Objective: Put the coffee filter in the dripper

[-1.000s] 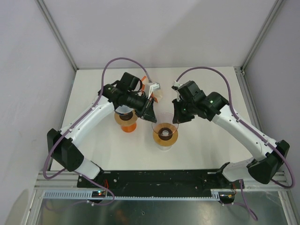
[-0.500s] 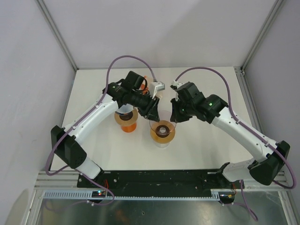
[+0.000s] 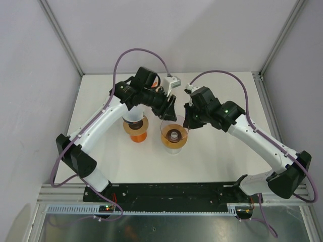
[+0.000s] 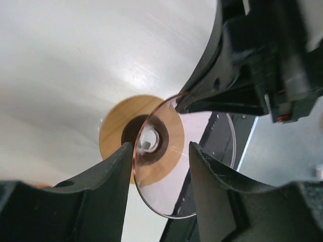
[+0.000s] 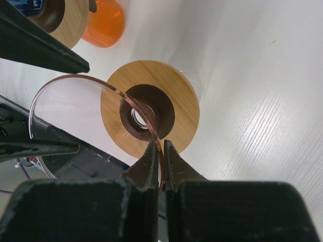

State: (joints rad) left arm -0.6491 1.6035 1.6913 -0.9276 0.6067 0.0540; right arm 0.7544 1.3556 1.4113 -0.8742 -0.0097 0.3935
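The clear glass dripper [image 3: 174, 137] with a wooden collar stands at the table's middle. My right gripper [image 3: 187, 121] is shut on its right rim; in the right wrist view [image 5: 162, 148] the thin glass edge [image 5: 75, 78] runs between the closed fingers above the collar [image 5: 181, 101]. My left gripper [image 3: 169, 107] is open and empty, hovering over the dripper's far rim; in the left wrist view [image 4: 161, 151] the dripper [image 4: 174, 133] lies below the spread fingers. I see no coffee filter for certain; a white patch [image 3: 133, 118] shows in the second dripper under the left arm.
A second dripper with a wooden collar on an orange base [image 3: 136, 130] stands just left of the clear one, also in the right wrist view [image 5: 103, 22]. Both arms crowd the table's middle. The frame rail [image 3: 166, 194] runs along the near edge.
My left gripper has risen and moved toward the far right, off the dripper's left side to its far rim. The dripper shifted slightly left and farther, still in the right gripper.
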